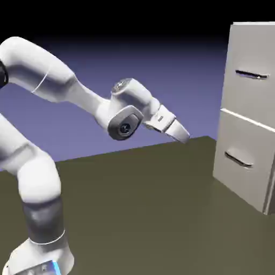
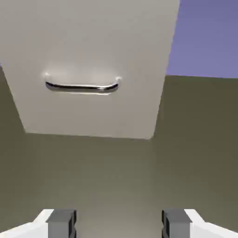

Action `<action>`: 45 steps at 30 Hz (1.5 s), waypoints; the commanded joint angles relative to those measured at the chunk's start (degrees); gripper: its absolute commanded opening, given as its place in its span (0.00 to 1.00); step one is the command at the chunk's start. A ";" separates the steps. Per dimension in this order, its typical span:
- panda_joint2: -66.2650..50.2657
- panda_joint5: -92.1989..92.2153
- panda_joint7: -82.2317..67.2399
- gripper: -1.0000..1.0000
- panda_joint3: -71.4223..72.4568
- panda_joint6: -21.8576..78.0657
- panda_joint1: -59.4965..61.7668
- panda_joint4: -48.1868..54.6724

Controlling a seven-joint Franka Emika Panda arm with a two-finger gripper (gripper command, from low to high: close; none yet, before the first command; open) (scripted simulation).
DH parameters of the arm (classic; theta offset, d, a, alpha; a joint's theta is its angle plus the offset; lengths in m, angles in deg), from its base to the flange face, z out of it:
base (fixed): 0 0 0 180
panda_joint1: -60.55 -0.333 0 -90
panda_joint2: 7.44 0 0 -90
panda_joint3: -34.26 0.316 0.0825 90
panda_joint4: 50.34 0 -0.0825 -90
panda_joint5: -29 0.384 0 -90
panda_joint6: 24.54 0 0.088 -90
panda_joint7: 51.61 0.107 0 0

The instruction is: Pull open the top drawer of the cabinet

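top drawer (image 1: 251, 75) only in exterior view

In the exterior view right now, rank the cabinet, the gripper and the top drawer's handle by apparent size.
1. cabinet
2. gripper, open, nearer the camera, so its true rank is unsure
3. top drawer's handle

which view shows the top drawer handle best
The exterior view: the top drawer's handle shows as a dark bar high on the cabinet. The hand view shows only one handle, seemingly the lower drawer's.
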 commanded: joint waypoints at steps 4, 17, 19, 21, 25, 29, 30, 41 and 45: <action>1.37 9.97 0.06 0.50 6.64 0.50 7.82 5.40; 5.83 42.36 0.25 0.50 28.23 2.13 33.23 22.93; 6.52 47.35 0.28 0.50 31.55 2.38 37.14 25.63; 7.20 52.33 0.31 0.50 34.87 2.63 41.05 28.33; 8.58 62.30 0.37 0.50 41.51 3.13 48.87 33.73; 9.95 72.26 0.43 0.50 48.15 3.63 56.69 39.12; 10.29 74.76 0.45 0.50 49.81 3.76 58.64 40.47; 14.06 102.17 0.61 0.50 68.07 5.13 80.15 55.31; 15.43 112.13 0.67 0.50 74.71 5.63 87.96 60.70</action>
